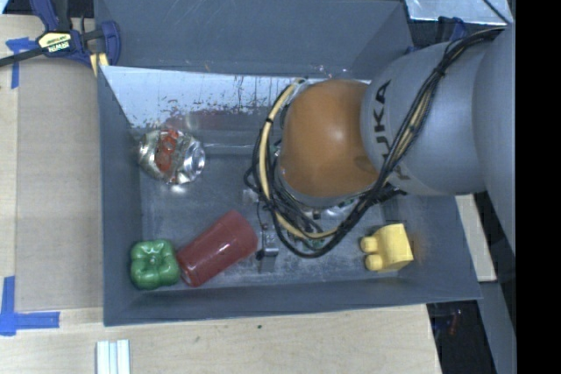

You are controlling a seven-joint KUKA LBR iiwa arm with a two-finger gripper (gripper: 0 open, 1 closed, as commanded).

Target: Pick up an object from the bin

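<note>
My gripper [266, 243] is low in the bin's front middle, mostly hidden under the arm's orange cover. It stands right beside the right end of a red cylinder [216, 249] that lies tilted along the front wall; whether they touch I cannot tell. A green toy pepper [153, 264] sits in the front left corner, against the cylinder's left end. A yellow block [387, 248] lies to the gripper's right, apart from it.
A shiny crumpled clear thing with red inside [171, 154] lies at the back left. The arm and its cables cover the bin's middle and right. Bare floor shows between the shiny thing and the red cylinder.
</note>
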